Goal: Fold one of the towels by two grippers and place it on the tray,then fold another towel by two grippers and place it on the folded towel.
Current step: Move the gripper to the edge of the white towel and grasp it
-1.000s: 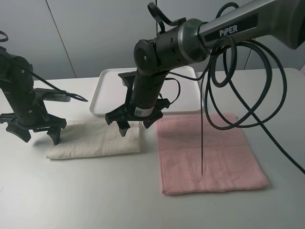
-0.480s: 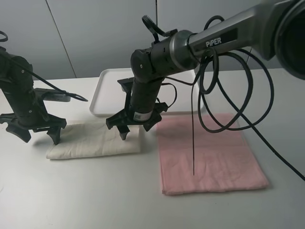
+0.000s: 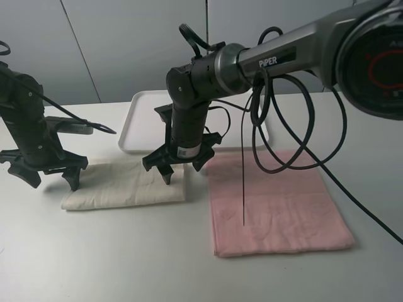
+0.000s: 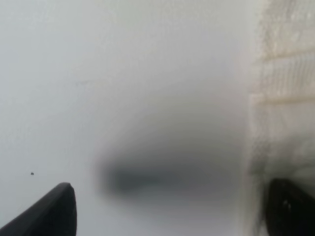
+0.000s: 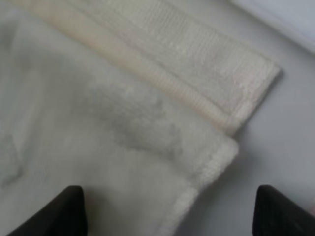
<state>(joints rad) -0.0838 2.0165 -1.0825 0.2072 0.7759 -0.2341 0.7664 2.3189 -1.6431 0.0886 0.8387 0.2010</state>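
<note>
Exterior high view: white table (image 3: pixel 94 264) carries everything. White tray (image 3: pixel 141 119) at back, nothing visible on it, partly hidden by right arm. Pink towel (image 3: pixel 277 201) flat, unfolded, front right of tray. Cream towel (image 3: pixel 126 185) folded, just beside pink towel, in front of tray. Right gripper (image 3: pixel 182 171) reaches across over cream towel's right end, jaws apart, holding nothing. Left gripper (image 3: pixel 53 182) at cream towel's left edge, jaws wide apart, holding nothing. Left wrist view: one finger over bare table, other over towel.
</note>
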